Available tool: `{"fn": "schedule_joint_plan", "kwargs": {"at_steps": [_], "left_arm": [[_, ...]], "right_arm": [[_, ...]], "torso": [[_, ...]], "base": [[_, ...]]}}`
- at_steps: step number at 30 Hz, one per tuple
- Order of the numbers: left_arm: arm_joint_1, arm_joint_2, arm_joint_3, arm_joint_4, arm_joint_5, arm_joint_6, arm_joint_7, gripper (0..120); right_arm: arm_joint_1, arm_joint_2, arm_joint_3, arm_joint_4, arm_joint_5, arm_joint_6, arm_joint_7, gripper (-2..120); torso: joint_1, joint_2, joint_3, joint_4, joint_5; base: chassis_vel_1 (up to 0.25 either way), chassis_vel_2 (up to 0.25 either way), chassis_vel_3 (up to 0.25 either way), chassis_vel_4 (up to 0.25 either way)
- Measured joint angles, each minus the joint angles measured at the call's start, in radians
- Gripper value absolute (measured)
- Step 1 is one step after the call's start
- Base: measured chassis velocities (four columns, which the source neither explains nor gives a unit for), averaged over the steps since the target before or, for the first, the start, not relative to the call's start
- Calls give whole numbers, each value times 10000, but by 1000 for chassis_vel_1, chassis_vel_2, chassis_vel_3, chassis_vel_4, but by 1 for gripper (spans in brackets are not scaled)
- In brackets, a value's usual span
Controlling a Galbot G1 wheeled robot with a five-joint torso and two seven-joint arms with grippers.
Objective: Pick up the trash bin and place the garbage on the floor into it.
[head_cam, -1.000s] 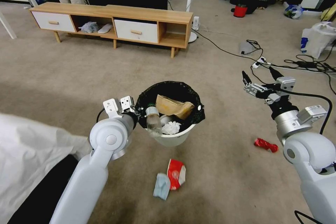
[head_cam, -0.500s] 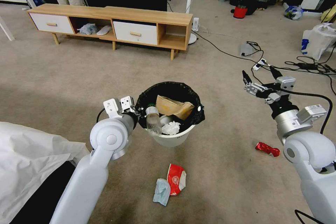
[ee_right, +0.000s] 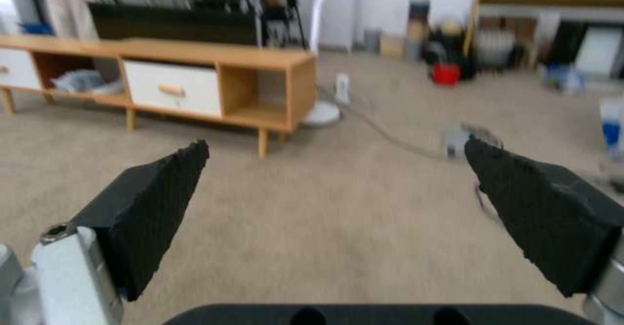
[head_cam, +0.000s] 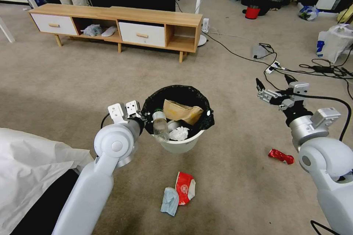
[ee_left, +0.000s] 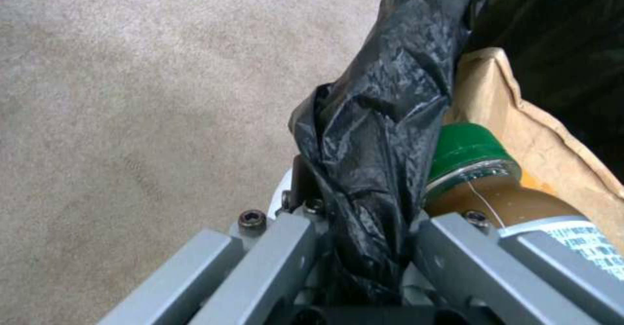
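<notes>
The left gripper (head_cam: 145, 119) is clamped on the left rim of the trash bin (head_cam: 179, 146), and the left wrist view shows its fingers pinching the folded black bag (ee_left: 374, 135) together with the edge under it. The bin sits in the middle of the carpet (head_cam: 73, 80), and I cannot tell if it is lifted or resting. Inside it lie a brown paper bag (head_cam: 182, 111), a crumpled white tissue (head_cam: 179, 133) and a green-capped bottle (head_cam: 160, 126) that leans against the near-left rim, just beside the gripper.

The right gripper (head_cam: 274, 82) hovers to the right of the bin, above the floor, with its fingers wide apart and nothing between them. On the floor there remain a red wrapper (head_cam: 281, 156) to the near right, close to the right arm, and a red-white packet (head_cam: 185, 187) touching a light blue mask (head_cam: 170, 201) on the near side of the bin.

The main risk, I think, is the one-sided hold. The bin hangs from one point of its rim, so it may tilt, and the leaning bottle could roll out. The bag plastic is slippery, so the grip may slide. The mask and the packet touch each other and are flat and soft; a pinch may catch both, or only push them along the carpet. The cables (head_cam: 316, 68) at the far right could catch the right arm if it swings wide.
</notes>
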Motion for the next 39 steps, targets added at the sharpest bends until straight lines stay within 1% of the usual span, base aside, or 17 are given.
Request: {"fn": "schedule_joint_plan", "kwargs": {"at_steps": [2, 3, 4, 5, 6, 7, 8, 11, 13, 18, 21, 22, 24, 25, 27, 30, 39], "left_arm": [[-2, 13, -20, -10, -12, 0, 1, 2], [-3, 41, -66, -17, -26, 0, 1, 2], [-3, 41, -66, -17, -26, 0, 1, 2], [-7, 82, -126, -34, -47, 0, 1, 2], [-7, 82, -126, -34, -47, 0, 1, 2], [-12, 108, -203, -52, -79, 2, 0, 2], [-12, 110, -223, -56, -87, 2, 0, 2], [-12, 110, -225, -65, -95, 3, 1, 2], [-42, 122, -232, -88, -121, 6, -9, 2], [-77, 148, -261, -111, -173, 8, -41, 2], [-70, 156, -268, -121, -178, 13, -70, 2], [-70, 156, -268, -121, -178, 13, -70, 2], [-50, 150, -268, -121, -176, 15, -76, 2], [-50, 150, -268, -121, -176, 15, -76, 2], [-18, 130, -268, -120, -157, 18, -78, 2], [11, 112, -268, -103, -125, 19, -79, 2], [34, 66, -225, -56, -90, 22, -81, 2]], "right_arm": [[93, -32, -3, -12, 302, -447, 296, 100], [122, -124, -1, -47, 751, -1090, 854, 100], [122, -124, -1, -47, 751, -1090, 854, 100], [11, -267, 0, -48, 1411, -1639, 1378, 100], [11, -267, 0, -48, 1411, -1639, 1378, 100], [-249, -412, -37, -44, 1710, -1977, 1719, 100], [-365, -434, -99, -33, 1837, -2089, 1876, 100], [-419, -432, -177, -14, 1957, -2159, 2043, 100], [-521, -406, -358, 10, 2182, -2281, 2322, 100], [-703, -442, -561, 38, 2426, -2601, 2497, 100], [-791, -511, -916, 111, 3031, -3106, 2931, 100], [-791, -511, -916, 111, 3031, -3106, 2931, 100], [-773, -563, -1114, 175, 3505, -3452, 3182, 100], [-773, -563, -1114, 175, 3505, -3452, 3182, 100], [-746, -597, -1304, 263, 3900, -3782, 3355, 100], [-744, -617, -1559, 353, 4215, -3851, 3517, 100], [-650, -661, -2367, 430, 4553, -3854, 3531, 100]], "torso": [[0, 0, 0, 1, 1], [0, 0, 0, 1, 0], [0, 0, 0, 1, 0], [0, 0, 0, 0, 2], [0, 0, 0, 0, 2], [0, 0, 0, -1, 0], [0, 0, 0, -4, 2], [0, 0, 0, -4, 1], [0, 0, 0, 1, 1], [0, 0, 0, -1, 1], [0, 0, 0, 0, 0], [0, 0, 0, 0, 0], [0, 0, 0, -1, 1], [0, 0, 0, -1, 1], [0, 0, 0, 0, 0], [0, 0, 0, 0, 0], [0, 0, 0, -1, 0]], "base": [[0, 0, 0, 0], [0, 0, 0, 0], [0, 0, 0, 0], [0, 0, 0, 0], [0, 0, 0, 0], [0, 0, 0, 0], [0, 0, 0, 0], [0, 0, 0, 0], [0, 0, 0, 0], [0, 0, 0, 0], [0, 0, 0, 0], [0, 0, 0, 0], [0, 0, 0, 0], [0, 0, 0, 0], [0, 0, 0, 0], [0, 0, 0, 0], [0, 0, 0, 0]]}}
